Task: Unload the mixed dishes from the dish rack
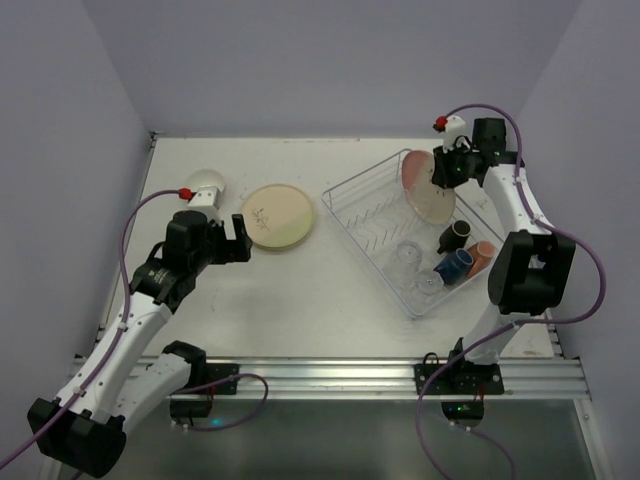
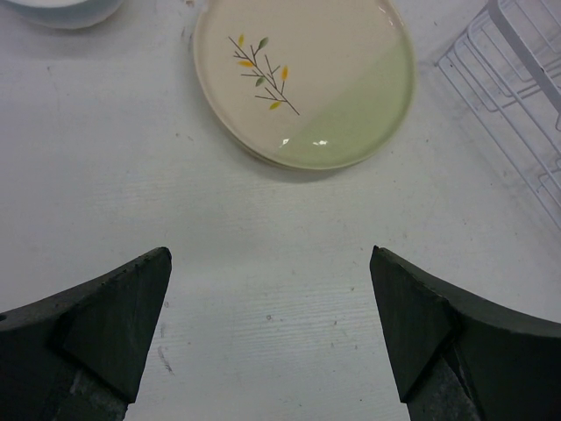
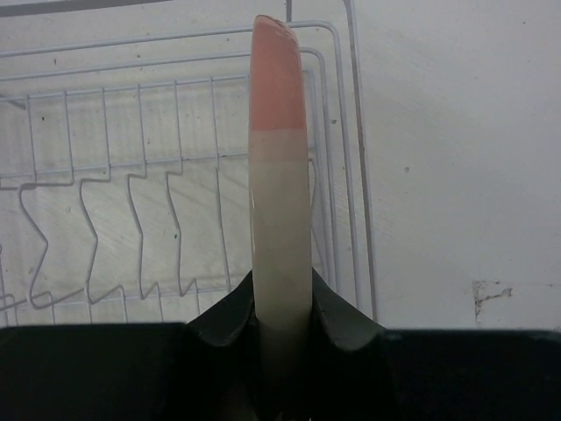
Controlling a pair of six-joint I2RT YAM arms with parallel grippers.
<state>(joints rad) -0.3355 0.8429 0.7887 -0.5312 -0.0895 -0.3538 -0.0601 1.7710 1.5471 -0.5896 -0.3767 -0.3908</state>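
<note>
The wire dish rack [image 1: 352, 199] stands right of centre. My right gripper [image 1: 444, 166] is shut on the rim of a cream and pink plate [image 1: 428, 186] that stands on edge at the rack's far end; the wrist view shows the plate's edge [image 3: 279, 175] clamped between the fingers. Lower in the rack lie a brown cup [image 1: 456, 235], a salmon cup [image 1: 482, 254], a dark blue cup [image 1: 455, 265] and two clear glasses [image 1: 410, 254]. A cream and green plate [image 1: 278, 214] lies flat on the table, also in the left wrist view [image 2: 307, 79]. A white bowl [image 1: 205, 184] sits beyond it. My left gripper [image 1: 237, 238] is open and empty, just left of the green plate.
Purple walls close in the table on the left, back and right. The rack's corner [image 2: 526, 96] shows at the right of the left wrist view. The rack's prongs [image 3: 105, 228] stand left of the held plate.
</note>
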